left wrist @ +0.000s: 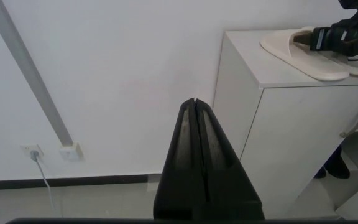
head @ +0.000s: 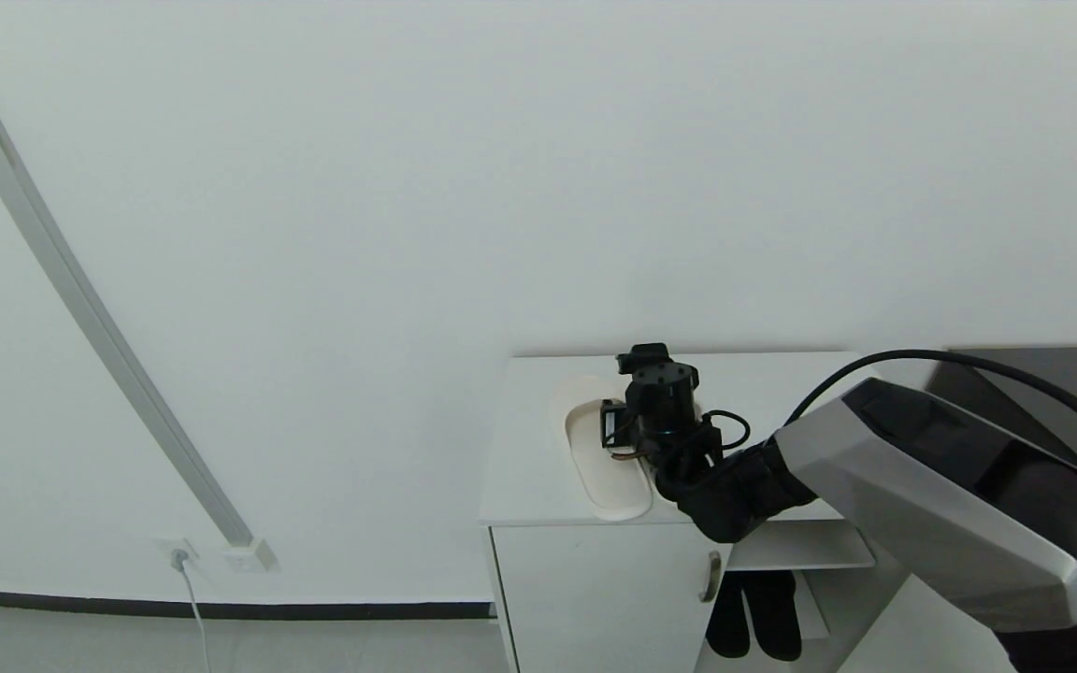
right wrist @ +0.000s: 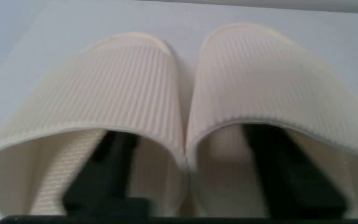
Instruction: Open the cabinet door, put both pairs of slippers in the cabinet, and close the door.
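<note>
The left gripper is nearest, its two black fingers pressed flat together with nothing between them. It is held low and short of the tall white wooden cabinet, pointing at the wall beside it.

In the head view the right arm comes in from 4 o'clock. Its grey forearm slants toward 10 o'clock, and the black-sleeved wrist bends down over the cabinet's flat white tabletop.

On the cabinet front, the left door is shut and carries a slim metal handle. The half to the right of it stands open, showing a white shelf. A pair of black slippers stands in the compartment below, at 5 o'clock from the handle.

On the tabletop lies the pair of cream slippers with ribbed straps, side by side and touching. The right gripper is spread wide, with one dark finger pushed under each strap (the two inner strap edges sit between the fingers, not visibly pinched).

Behind everything is the plain white wall, with a grey cable duct running down it at 9 o'clock from the cabinet. The duct ends beside a wall socket with a plugged-in cord.
</note>
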Controlling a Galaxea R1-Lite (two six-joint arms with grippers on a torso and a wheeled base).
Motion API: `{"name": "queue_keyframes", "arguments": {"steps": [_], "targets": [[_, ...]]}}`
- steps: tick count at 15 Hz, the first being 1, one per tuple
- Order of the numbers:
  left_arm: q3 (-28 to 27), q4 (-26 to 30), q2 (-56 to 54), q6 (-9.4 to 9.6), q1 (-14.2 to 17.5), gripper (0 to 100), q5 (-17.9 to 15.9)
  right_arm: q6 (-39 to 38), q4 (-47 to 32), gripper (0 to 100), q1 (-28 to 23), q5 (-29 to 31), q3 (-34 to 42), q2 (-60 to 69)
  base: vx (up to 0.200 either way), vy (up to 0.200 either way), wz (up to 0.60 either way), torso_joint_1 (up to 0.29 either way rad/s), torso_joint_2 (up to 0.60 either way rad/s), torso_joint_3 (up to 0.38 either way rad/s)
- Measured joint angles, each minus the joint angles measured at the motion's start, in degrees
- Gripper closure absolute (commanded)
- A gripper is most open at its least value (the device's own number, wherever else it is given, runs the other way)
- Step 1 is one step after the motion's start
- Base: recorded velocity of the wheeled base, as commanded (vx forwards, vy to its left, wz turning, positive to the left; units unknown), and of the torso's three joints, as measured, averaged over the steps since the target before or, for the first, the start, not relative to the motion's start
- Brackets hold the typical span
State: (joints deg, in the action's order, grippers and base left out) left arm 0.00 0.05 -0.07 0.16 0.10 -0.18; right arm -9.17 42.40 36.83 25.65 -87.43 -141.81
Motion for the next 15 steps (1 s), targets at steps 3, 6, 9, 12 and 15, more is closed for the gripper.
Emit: {"name": "queue_keyframes", "arguments": {"steps": [3,6,9,12,15], "targets": [[0.0,0.0,0.0,0.02,0.0,100,0.0,0.0,0.1,100,0.1,0.0,0.0,-0.3,0.0,0.0,0.0,0.0,0.0,0.0],[0.0,0.0,0.0,0.02,0.0,100,0.0,0.3,0.0,100,0.2,0.1,0.6,0.4,0.0,0.0,0.0,0.0,0.0,0.0],[0.0,0.0,0.0,0.02,0.0,100,0.0,1.8,0.1,100,0.5,0.3,4.2,4.8,0.0,0.0,0.0,0.0,0.0,0.0],[0.0,0.0,0.0,-0.02,0.0,100,0.0,2.8,0.2,100,1.2,0.2,11.8,12.5,0.0,0.0,0.0,0.0,0.0,0.0],[0.0,0.0,0.0,0.0,0.0,100,0.0,3.0,1.1,100,2.9,-0.9,25.2,22.8,0.0,0.0,0.0,0.0,0.0,0.0]]}}
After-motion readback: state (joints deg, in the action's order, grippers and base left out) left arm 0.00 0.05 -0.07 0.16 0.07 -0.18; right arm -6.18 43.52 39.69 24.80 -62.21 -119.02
